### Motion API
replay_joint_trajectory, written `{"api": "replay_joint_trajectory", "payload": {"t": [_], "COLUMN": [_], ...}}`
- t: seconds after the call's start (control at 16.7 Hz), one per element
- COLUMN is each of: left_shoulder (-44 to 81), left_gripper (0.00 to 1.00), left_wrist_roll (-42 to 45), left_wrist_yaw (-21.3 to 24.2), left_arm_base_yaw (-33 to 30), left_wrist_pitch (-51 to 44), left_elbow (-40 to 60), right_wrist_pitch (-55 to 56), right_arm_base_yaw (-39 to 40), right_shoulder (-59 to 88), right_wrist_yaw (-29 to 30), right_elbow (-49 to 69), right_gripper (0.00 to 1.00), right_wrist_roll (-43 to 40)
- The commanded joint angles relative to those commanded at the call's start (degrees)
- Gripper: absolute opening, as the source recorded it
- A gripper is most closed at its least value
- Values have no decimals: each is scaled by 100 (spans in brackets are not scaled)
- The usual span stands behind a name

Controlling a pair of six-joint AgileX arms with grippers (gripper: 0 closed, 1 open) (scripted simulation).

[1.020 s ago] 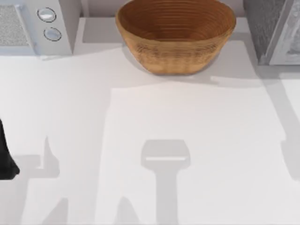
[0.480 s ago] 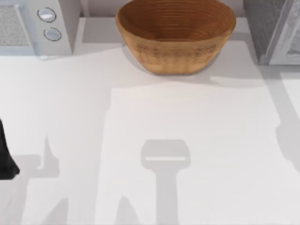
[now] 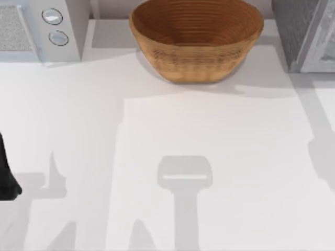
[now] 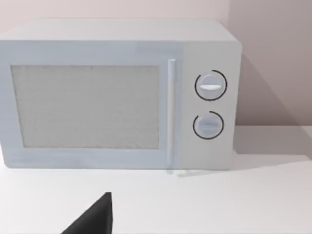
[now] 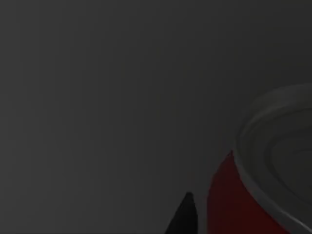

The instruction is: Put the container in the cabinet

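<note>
The big flat white bench point(image 3: 209, 130) is carrying everything. At its far right corner the grey speckled boxy cabinet point(image 3: 293, 26) is standing w/ its pale white-framed door panel point(image 3: 322, 47) beside it. At the far left the white boxy appliance w/ two round knobs point(image 3: 68, 31) is sitting. Between them, at the back, the large woven brown bowl point(image 3: 196, 39) is resting.

The left arm point(image 3: 6, 172) is waiting at the bench's left edge, doing nothing. Its left pincer point(image 4: 95, 217) is facing the appliance, well apart from it. I can't tell if it's wide or narrow.

The small red cylinder container point(image 5: 229, 204) w/ the silver lid is showing in the right wrist view, just beside the right pincer point(image 5: 184, 217). It's dark all around it, so I can't tell what it's standing in or on. I also can't tell if this pincer is holding it or not.

What could be going wrong: if the pincer is letting go while the container is leaning or hanging above a floor, it'll prob. be tipping & rolling. If the arm is pulling out fast, it could be knocking the container over or bumping the cabinet frame.

The container's long line is running from lid to bottom. The lid is pointing toward the wrist camera, so it's prob. standing upright, but I'm not sure.
</note>
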Motion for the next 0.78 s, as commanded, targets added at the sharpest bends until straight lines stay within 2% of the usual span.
{"api": "replay_joint_trajectory", "payload": {"t": [0.42,0.78], "left_shoulder": [0,0], "left_gripper": [100,100], "left_wrist_roll": [0,0], "left_wrist_yaw": [0,0], "left_arm_base_yaw": [0,0], "left_wrist_pitch": [0,0], "left_elbow": [0,0], "right_wrist_pitch": [0,0], "right_arm_base_yaw": [0,0], "right_shoulder": [0,0], "right_wrist_yaw": [0,0], "right_elbow": [0,0], "right_gripper": [98,100], "right_wrist_roll": [0,0]}}
